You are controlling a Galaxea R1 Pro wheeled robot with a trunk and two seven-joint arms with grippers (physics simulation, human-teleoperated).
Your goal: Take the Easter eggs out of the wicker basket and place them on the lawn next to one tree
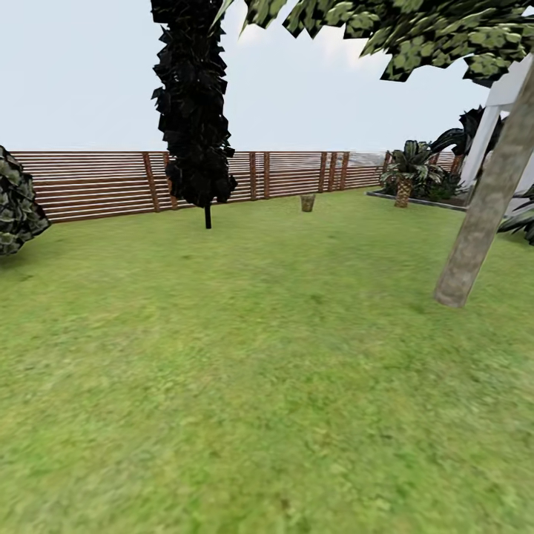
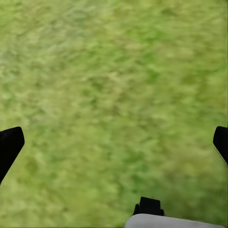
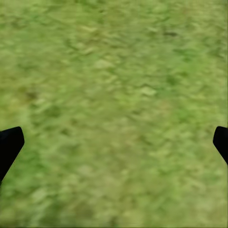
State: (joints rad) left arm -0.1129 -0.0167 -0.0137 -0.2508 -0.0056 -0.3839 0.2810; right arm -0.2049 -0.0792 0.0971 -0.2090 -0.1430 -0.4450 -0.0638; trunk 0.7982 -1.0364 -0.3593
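Both grippers are spread wide and holding nothing: the left gripper (image 2: 114,142) and the right gripper (image 3: 114,142) each just hang over bare lawn (image 1: 245,386), dark fingertips (image 2: 10,142) at the picture edges. Looking out from the head view, there's a grey-beige tree (image 1: 486,204) trunk off to the right, a dark cypress (image 1: 191,111) and the slat fence (image 1: 96,182) behind. There's a small basket far off by the fence, but no eggs anywhere I can spot, so my read is it's on the drive-and-search step. Next move: reach the basket before any grabbing.
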